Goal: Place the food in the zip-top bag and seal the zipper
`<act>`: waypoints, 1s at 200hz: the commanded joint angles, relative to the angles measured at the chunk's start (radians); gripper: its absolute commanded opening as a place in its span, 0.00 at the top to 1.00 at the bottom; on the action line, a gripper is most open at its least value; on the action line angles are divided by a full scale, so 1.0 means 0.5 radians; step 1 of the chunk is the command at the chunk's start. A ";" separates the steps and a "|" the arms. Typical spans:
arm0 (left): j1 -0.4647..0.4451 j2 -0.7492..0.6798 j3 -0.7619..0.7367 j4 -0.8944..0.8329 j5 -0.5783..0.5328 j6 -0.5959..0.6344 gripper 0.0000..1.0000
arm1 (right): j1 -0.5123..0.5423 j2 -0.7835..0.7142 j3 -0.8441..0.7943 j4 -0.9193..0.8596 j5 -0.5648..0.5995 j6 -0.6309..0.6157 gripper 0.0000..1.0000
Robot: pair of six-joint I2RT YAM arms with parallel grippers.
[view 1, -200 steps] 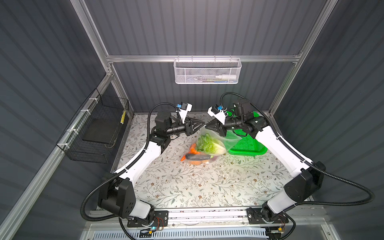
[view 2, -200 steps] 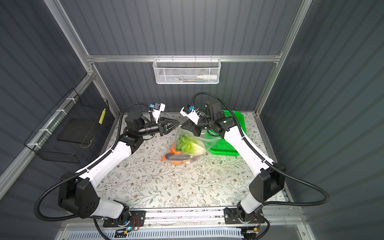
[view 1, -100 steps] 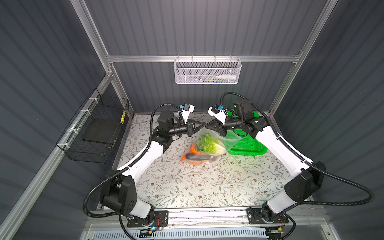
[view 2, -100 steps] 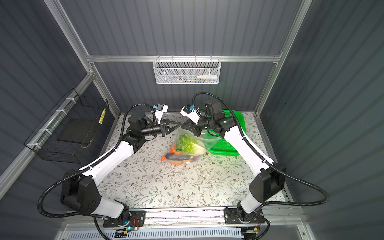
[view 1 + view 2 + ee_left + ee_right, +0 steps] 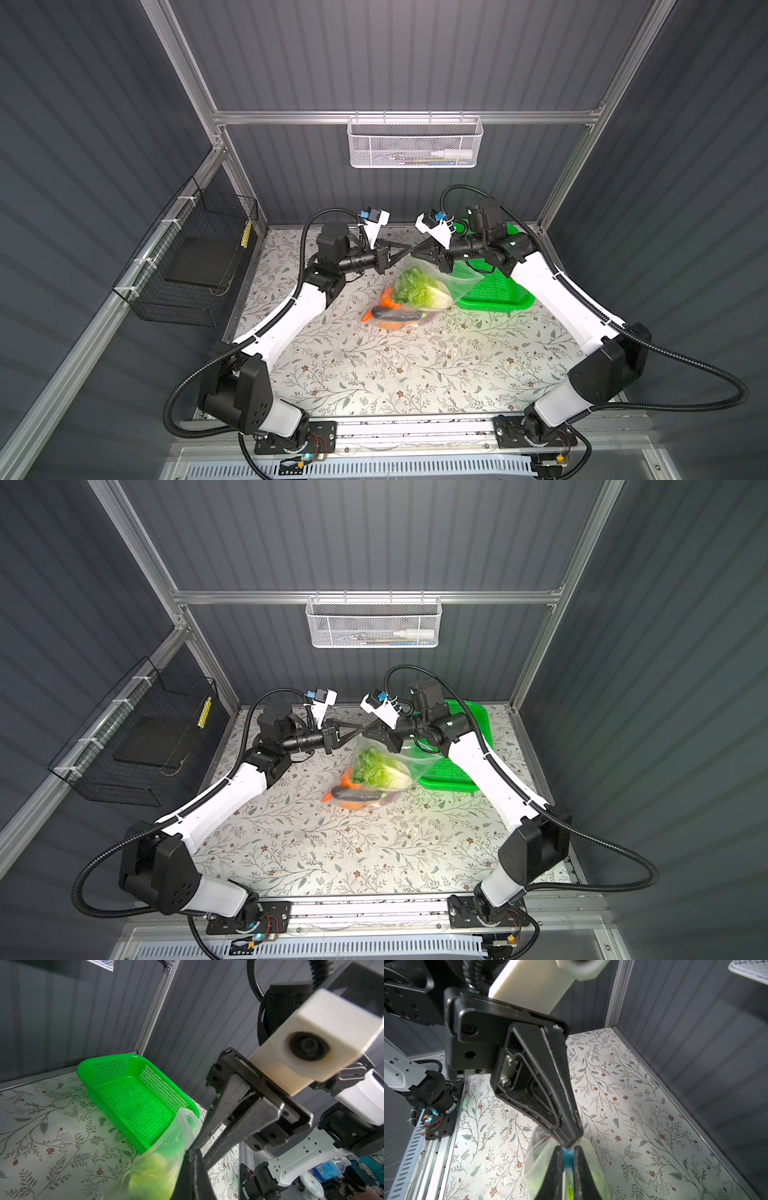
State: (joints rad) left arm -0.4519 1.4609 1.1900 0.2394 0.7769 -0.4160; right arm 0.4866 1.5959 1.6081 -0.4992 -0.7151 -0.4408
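While left gripper (image 5: 408, 249), jaws closed, anchors mouth of crinkly transparent zip-top bag (image 5: 419, 291) and right gripper (image 5: 417, 252) pinches light-blue slider tab (image 5: 568, 1156): best draw tab straight, strip taut.

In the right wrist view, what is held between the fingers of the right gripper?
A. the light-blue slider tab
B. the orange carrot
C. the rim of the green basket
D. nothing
A: the light-blue slider tab shows pinched between the two dark fingers of the right gripper, at the mouth of the zip-top bag.
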 commanded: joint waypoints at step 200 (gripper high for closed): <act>0.026 -0.139 0.241 -0.321 -0.210 0.244 1.00 | -0.164 -0.182 -0.276 -0.138 0.181 -0.045 0.91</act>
State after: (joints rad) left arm -0.4660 1.4433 1.2633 0.0444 0.6979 -0.3164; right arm 0.4335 1.5230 1.4925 -0.5011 -0.6872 -0.4782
